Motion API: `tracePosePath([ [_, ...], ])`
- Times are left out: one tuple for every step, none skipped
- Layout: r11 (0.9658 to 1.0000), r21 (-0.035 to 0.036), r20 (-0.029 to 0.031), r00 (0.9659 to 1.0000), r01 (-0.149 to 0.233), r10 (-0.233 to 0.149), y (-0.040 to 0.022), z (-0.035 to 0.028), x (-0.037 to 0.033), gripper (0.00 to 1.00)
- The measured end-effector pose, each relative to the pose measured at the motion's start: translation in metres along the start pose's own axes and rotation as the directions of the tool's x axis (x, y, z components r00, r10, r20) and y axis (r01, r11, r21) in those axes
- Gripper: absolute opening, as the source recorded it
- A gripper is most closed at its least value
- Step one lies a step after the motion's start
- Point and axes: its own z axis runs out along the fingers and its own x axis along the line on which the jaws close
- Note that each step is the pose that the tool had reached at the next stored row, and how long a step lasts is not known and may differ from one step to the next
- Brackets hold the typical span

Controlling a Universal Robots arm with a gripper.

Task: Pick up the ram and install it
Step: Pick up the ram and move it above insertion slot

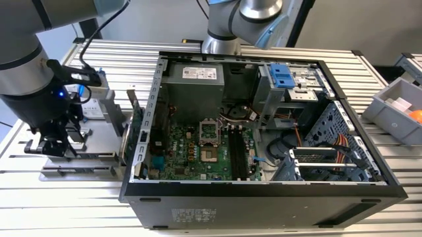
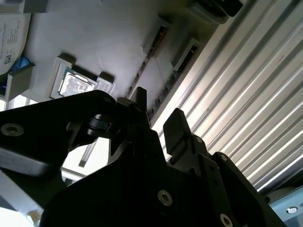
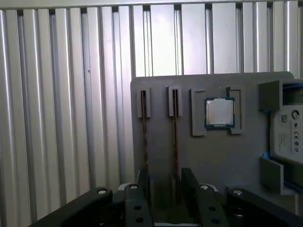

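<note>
Open gripper (image 3: 165, 175) straddles a ram (image 3: 174, 127) standing in the tray (image 3: 222, 161), at the case's (image 1: 264, 202) 9 o'clock in the exterior view. Likely no grip yet. Pickup and install both left.

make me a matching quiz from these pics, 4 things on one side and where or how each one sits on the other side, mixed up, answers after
Things:
1. processor
2. ram stick nearer the processor
3. gripper
4. gray bin

Place or state:
a. open, fingers apart over the gray tray
b. lying flat in a square holder
c. by the exterior view's right edge, with an orange thing inside
d. standing on edge in a narrow slot

Pairs: 1-b, 2-d, 3-a, 4-c
</note>
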Motion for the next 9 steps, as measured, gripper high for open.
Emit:
tracePosePath([
  [1.0000,-0.0002,-0.0001,1.0000,-0.005,0.005,-0.0001,0.0009,0.0008,1.00],
  [1.0000,-0.0001,-0.0001,1.0000,-0.006,0.006,-0.0001,0.0016,0.0018,1.00],
  [1.0000,0.0000,0.0001,1.0000,-0.006,0.006,-0.0002,0.0024,0.0027,1.00],
  [1.0000,0.0000,0.0001,1.0000,-0.006,0.006,-0.0003,0.0031,0.0036,1.00],
  [1.0000,0.0000,0.0000,1.0000,-0.006,0.006,-0.0004,0.0040,0.0046,1.00],
  [1.0000,-0.0001,-0.0001,1.0000,-0.006,0.006,-0.0004,0.0049,0.0061,1.00],
  [1.0000,0.0001,0.0002,1.0000,-0.006,0.006,-0.0007,0.0060,0.0087,1.00],
  [1.0000,0.0000,0.0002,1.0000,-0.006,0.006,-0.0009,0.0074,0.0112,1.00],
  [1.0000,0.0001,0.0003,1.0000,-0.005,0.005,-0.0010,0.0089,0.0131,1.00],
])
